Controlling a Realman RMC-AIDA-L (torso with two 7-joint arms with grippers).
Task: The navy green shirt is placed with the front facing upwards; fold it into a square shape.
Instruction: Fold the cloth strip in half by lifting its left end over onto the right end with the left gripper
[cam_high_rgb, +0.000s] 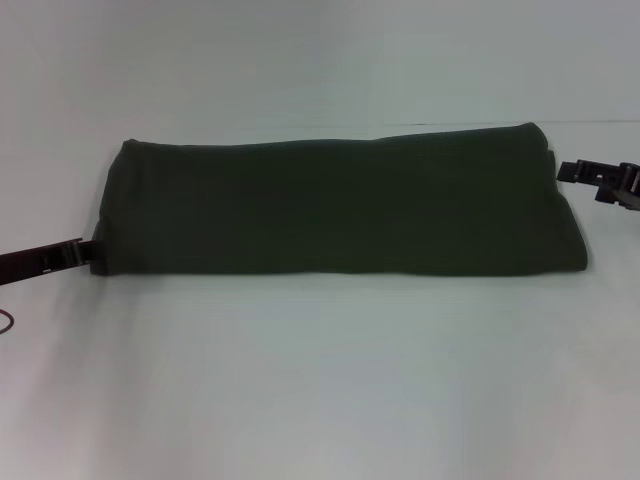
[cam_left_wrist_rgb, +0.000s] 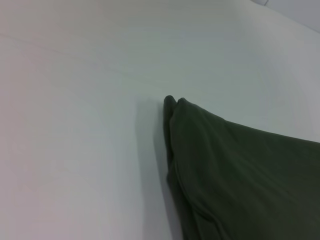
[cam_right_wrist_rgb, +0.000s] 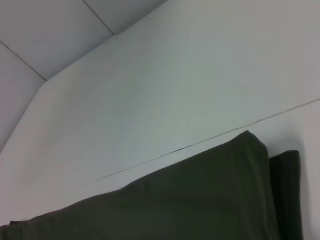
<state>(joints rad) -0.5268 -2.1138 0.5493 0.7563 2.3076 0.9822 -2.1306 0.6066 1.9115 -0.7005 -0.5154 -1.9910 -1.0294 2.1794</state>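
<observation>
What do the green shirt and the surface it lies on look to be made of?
The green shirt looks like a soft matte knit, probably cotton: its folded edges are rounded and its layers slump without shine. The table looks like a hard, smooth white board, perhaps laminate, with a faint sheen and a thin straight seam; the exact material cannot be told.

navy green shirt (cam_high_rgb: 330, 205): soft matt cloth, dark olive, smooth knit with faint creases
counter (cam_high_rgb: 320, 380): smooth white surface, matt with a slight sheen
left pincer (cam_high_rgb: 85, 252): dark hard parts, metal-looking
right pincer (cam_high_rgb: 568, 170): black hard parts, dull finish
</observation>
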